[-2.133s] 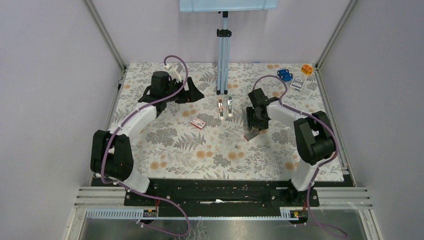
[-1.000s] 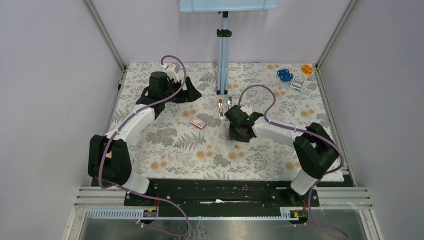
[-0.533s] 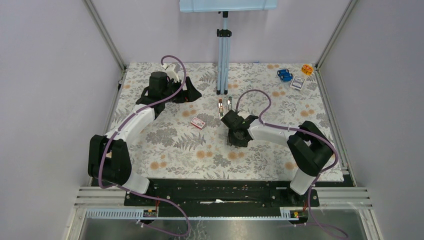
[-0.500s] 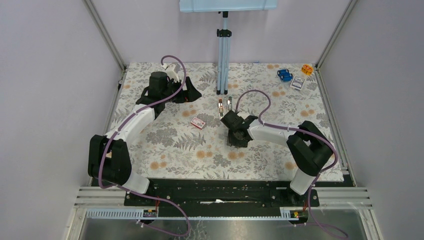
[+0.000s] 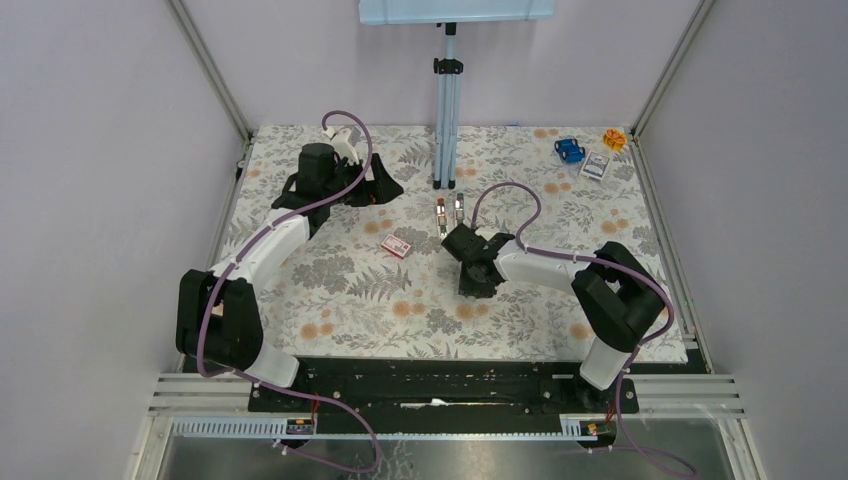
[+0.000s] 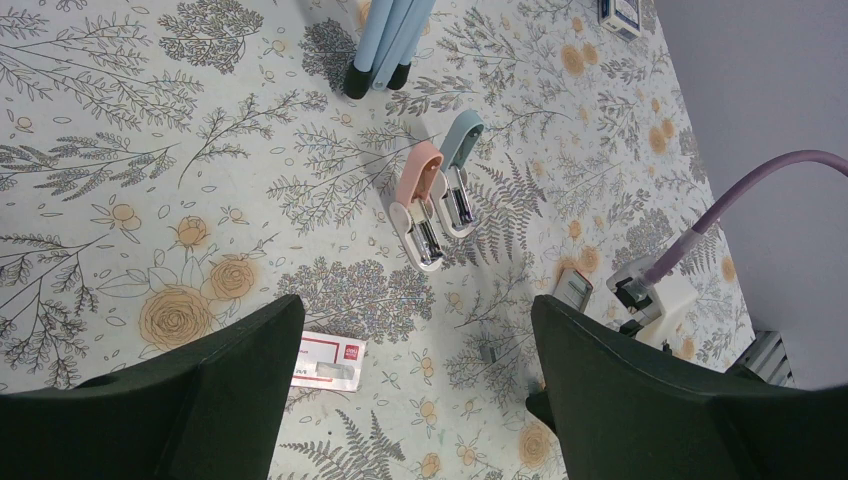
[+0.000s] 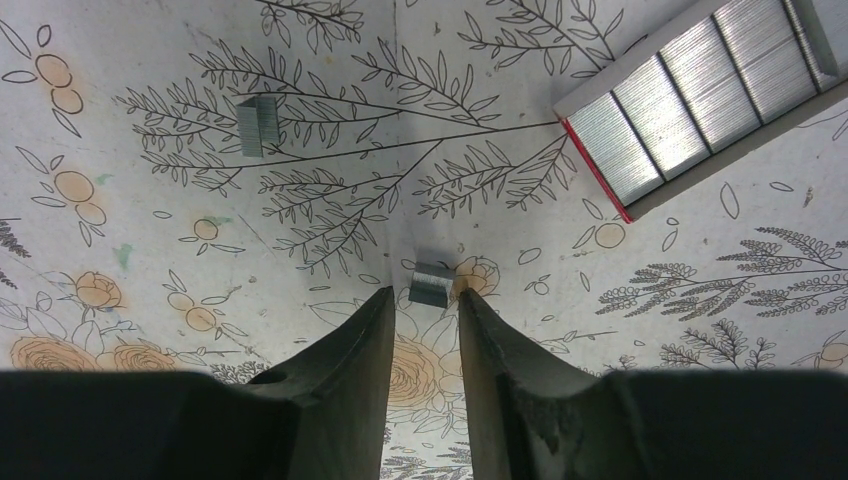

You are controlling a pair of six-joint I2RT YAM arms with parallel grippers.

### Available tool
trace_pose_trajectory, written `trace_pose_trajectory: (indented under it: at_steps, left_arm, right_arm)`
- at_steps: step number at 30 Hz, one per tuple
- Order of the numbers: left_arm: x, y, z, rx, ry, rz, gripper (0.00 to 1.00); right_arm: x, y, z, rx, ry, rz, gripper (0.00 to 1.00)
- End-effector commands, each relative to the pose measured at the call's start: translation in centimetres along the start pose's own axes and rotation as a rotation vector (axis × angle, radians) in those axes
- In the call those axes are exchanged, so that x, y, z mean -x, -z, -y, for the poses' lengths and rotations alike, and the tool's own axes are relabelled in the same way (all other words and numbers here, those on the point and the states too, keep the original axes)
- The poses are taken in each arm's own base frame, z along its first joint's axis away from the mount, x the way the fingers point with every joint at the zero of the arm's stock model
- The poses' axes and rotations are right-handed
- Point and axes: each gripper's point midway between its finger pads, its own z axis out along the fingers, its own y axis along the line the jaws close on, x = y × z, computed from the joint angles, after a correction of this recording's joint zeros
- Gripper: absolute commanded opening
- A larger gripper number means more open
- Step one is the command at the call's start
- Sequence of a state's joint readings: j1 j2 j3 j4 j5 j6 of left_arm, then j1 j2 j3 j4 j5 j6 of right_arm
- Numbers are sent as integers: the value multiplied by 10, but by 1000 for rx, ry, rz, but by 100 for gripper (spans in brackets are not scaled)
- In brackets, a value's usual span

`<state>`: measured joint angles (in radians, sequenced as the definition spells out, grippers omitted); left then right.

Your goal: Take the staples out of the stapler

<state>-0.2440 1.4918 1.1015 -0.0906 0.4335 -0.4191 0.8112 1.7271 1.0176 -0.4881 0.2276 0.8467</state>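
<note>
Staplers (image 5: 441, 216), two of them, are found on the flowered tabletop (image 5: 330, 300), a little above the middle of the top view. A pink stapler (image 6: 418, 205) and a blue stapler (image 6: 458, 175) are laid close side by side. Both are folded open, so that the metal channels are shown. Whether staples remain inside the channels cannot be told, as they are too small to see.

The left gripper (image 6: 418, 312) is held over the upper left part of the tabletop, its fingers spread wide with nothing between them. The right gripper (image 7: 425, 296) is lowered to the tabletop just below the staplers, its fingers narrow.

A red-and-white staple box (image 6: 330, 362) is seen to the left of the staplers, apart from them. An open tray of staple strips (image 7: 700, 90) lies in the upper right of the right wrist view. A loose staple clump (image 7: 260, 125) lies in the upper left of that view. A smaller staple clump (image 7: 432, 284) is found between the right fingertips. A thin gap is seen on one side of it, so it is judged not yet gripped.

The task is judged to be partly done: the staplers are opened and some staples lie outside. The small clump is left to be taken, and the channels are left to be checked.
</note>
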Motion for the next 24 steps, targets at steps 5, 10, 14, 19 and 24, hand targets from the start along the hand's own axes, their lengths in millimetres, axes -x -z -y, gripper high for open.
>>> trace_pose_trajectory:
  at_steps: [5,10,14,19,24]
  left_arm:
    - [9,6,10,-28,-20,40,88]
    - [8,5,9,-30,-18,36,88]
    - [8,5,9,-32,-17,34,88]
    - [6,3,8,-33,-12,29,88]
    - [5,2,8,-34,-9,25,88]
  right_arm:
    - [-5,-8,7,-56,9,-5,40]
    - [-4,-9,11,-78,17,4,39]
    - [-4,-10,13,-86,18,7,30]
    - [-1,-9,11,-79,18,14,22]
    - [3,-2,4,-38,35,25,20]
